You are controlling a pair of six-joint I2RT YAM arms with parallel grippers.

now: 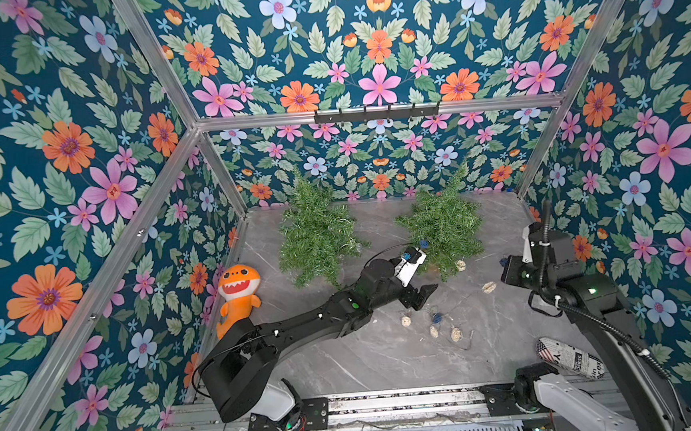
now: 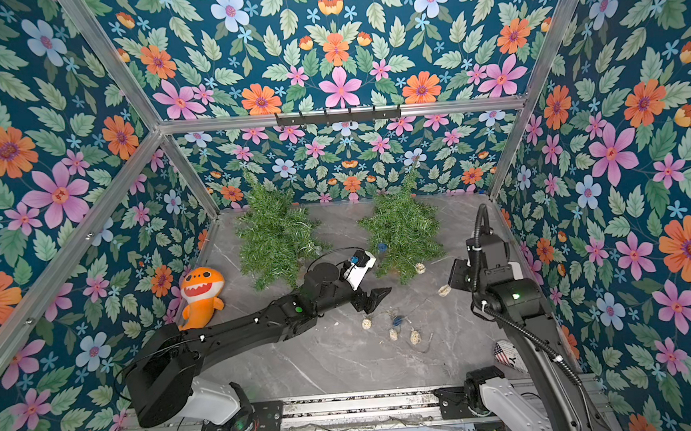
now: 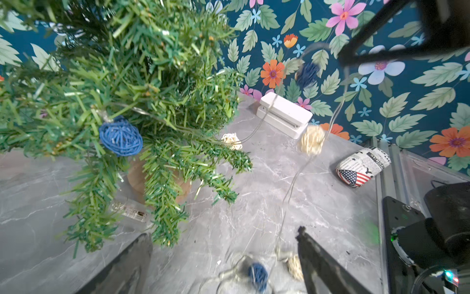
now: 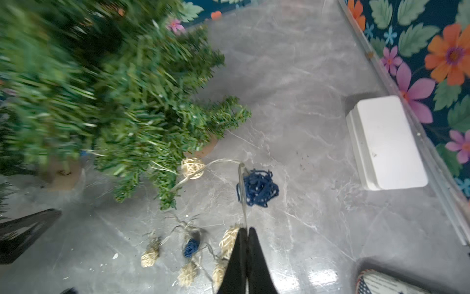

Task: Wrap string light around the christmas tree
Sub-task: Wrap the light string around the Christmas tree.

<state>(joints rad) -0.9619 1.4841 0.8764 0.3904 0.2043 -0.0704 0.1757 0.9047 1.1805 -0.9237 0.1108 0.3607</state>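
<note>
You're facing floral wallpaper (image 1: 377, 35) covering walls; aluminium bars (image 1: 168, 83) edging corners; black hook rail (image 1: 376, 115) hanging at rear; grey marble floor (image 1: 366, 360) showing below

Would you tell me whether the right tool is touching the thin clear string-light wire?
Touching. The right wrist view shows the right tool closed on the thin clear string-light wire, which emerges from between its tips.

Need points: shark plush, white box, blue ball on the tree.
shark plush (image 1: 236, 287): in a top view, its toothy mouth.
white box (image 4: 389, 142): right wrist view, lid centre.
blue ball (image 3: 120, 136): left wrist view, woven middle.
</note>
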